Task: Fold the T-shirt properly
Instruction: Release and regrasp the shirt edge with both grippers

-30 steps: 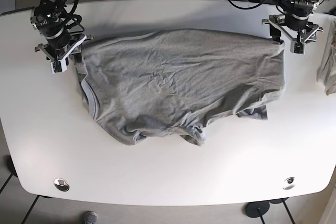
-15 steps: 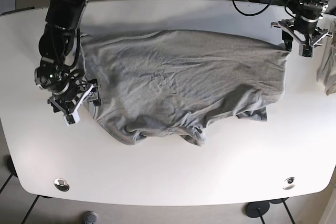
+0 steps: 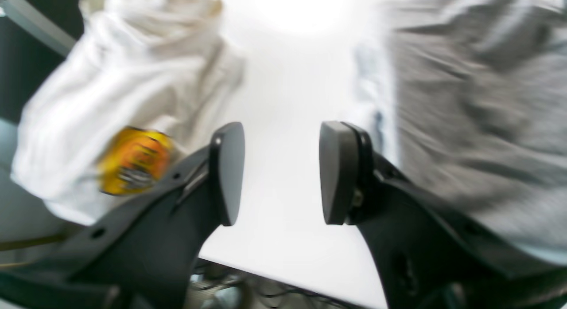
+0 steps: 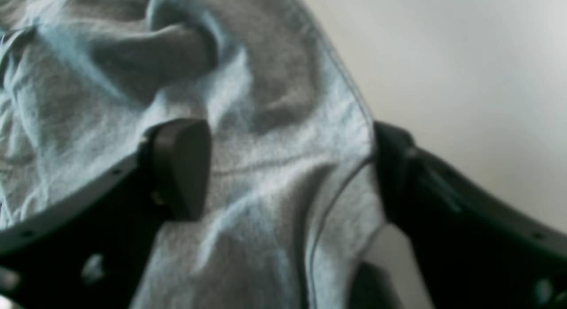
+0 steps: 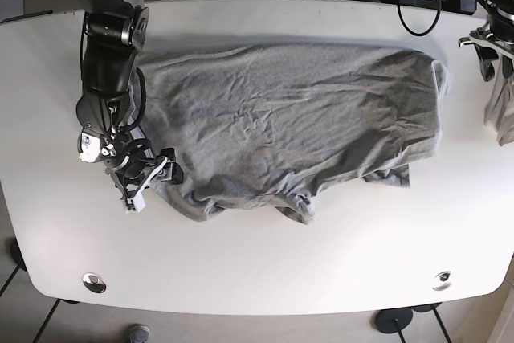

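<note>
A grey T-shirt (image 5: 281, 118) lies crumpled and spread across the white table (image 5: 257, 263), with a bunched sleeve at its lower middle. My right gripper (image 5: 161, 177) is at the shirt's lower left edge. In the right wrist view it (image 4: 288, 171) is open, jaws astride the grey fabric (image 4: 266, 123) and its hem seam. My left gripper (image 5: 488, 47) is at the table's far right corner, off the shirt. In the left wrist view it (image 3: 281, 174) is open over bare table, with the grey shirt (image 3: 478, 123) to its right.
A white garment with an orange print (image 3: 133, 160) lies at the table's right edge (image 5: 502, 106), just beside the left gripper. Two metal discs (image 5: 94, 282) (image 5: 442, 280) sit near the front edge. Cables lie behind the table's back edge.
The right arm has moved down along the shirt's left edge to its lower left corner. The left arm has moved right, away from the shirt, to the table's far right corner.
</note>
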Controlling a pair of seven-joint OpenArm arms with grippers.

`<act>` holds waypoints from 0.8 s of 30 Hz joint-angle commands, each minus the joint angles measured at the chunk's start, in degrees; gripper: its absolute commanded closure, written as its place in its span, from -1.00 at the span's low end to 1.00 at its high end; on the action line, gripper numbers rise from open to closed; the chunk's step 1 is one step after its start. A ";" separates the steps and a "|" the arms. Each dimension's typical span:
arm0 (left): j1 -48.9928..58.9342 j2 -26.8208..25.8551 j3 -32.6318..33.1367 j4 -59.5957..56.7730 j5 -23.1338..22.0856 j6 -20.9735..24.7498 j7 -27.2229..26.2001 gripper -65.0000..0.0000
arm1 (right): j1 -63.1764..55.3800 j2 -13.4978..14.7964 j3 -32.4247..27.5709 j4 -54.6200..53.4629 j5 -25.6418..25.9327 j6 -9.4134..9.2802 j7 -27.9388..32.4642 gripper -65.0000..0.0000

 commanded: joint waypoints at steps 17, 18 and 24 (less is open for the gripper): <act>-29.31 -0.38 14.39 -31.67 22.98 -0.06 -1.71 -0.41 | -1.05 -1.44 2.81 2.97 -0.18 0.62 -0.94 0.94; -30.19 -0.29 14.39 -32.81 22.98 -0.06 -1.71 -0.41 | -1.23 -1.61 2.81 2.97 -0.18 0.62 -0.94 0.94; -34.58 -0.47 14.39 -45.29 23.07 -0.06 -1.71 -0.40 | -2.46 -1.88 3.25 3.05 -0.18 0.62 -0.94 0.94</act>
